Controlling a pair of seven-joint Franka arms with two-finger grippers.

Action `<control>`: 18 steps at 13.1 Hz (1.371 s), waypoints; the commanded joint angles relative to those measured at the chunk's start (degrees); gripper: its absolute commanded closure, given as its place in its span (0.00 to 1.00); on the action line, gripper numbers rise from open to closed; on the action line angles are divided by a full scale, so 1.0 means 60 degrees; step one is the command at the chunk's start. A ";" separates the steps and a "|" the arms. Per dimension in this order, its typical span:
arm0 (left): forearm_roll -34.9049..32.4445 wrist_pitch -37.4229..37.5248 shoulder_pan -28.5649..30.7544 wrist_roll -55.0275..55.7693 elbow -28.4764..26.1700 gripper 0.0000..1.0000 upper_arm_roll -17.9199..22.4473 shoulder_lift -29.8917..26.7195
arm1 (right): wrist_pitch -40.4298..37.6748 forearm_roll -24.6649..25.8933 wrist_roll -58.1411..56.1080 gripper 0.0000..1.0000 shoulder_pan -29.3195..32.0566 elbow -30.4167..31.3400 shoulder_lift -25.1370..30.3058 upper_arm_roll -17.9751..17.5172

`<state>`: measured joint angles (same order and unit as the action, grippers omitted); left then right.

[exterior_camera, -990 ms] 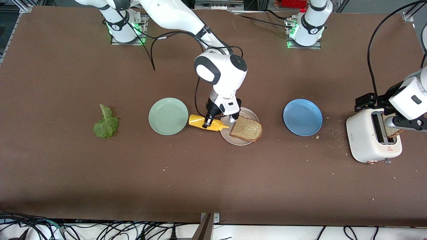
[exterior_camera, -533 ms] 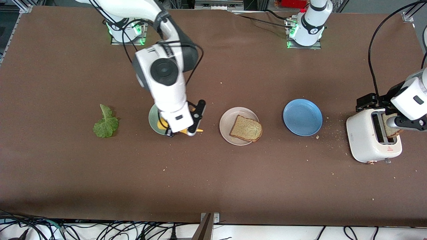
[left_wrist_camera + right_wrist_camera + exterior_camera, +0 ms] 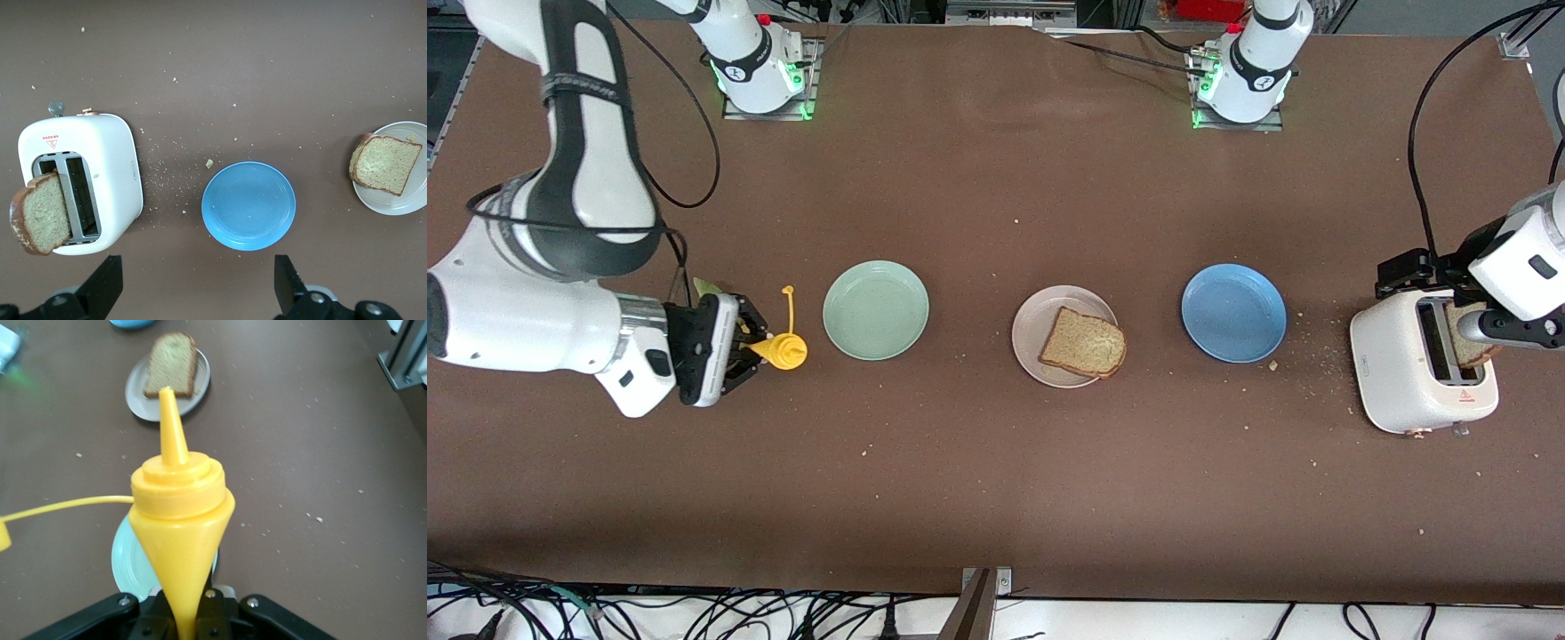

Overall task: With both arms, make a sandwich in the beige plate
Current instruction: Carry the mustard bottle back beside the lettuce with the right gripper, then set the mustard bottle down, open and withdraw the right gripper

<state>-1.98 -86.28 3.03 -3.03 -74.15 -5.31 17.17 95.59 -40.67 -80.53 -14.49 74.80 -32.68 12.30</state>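
The beige plate lies mid-table with one slice of brown bread on it; both show in the right wrist view. A second slice leans out of the white toaster, also in the left wrist view. My left gripper hangs over the toaster, open and empty. My right gripper is shut on a yellow squeeze bottle, held sideways over the table beside the mint-green plate. The lettuce is mostly hidden by that gripper.
The mint-green plate lies between the bottle and the beige plate. The blue plate lies between the beige plate and the toaster. Crumbs are scattered round the toaster. The bottle's cap dangles on its strap.
My right arm has swung the yellow bottle from beside the beige plate, past the mint-green plate, to over the lettuce. The left arm has barely moved.
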 commanded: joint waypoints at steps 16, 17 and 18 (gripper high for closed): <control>-0.0226 0.0185 0.0008 0.0066 0.0128 0.00 -0.0038 -0.0064 | -0.1152 -0.4575 -1.1553 1.00 0.2840 0.7236 -0.0469 -0.0101; -0.0226 0.0185 0.0008 0.0066 0.0128 0.00 -0.0038 -0.0064 | -0.1137 -0.4604 -1.1743 1.00 0.2840 0.7236 -0.0543 -0.0101; -0.0226 0.0185 0.0008 0.0066 0.0128 0.00 -0.0038 -0.0064 | -0.1137 -0.4604 -1.1745 1.00 0.2825 0.7207 -0.0617 -0.0101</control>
<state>-1.98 -86.27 3.03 -2.97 -74.15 -5.31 17.16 88.78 -67.00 -148.82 1.62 117.52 -36.15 12.34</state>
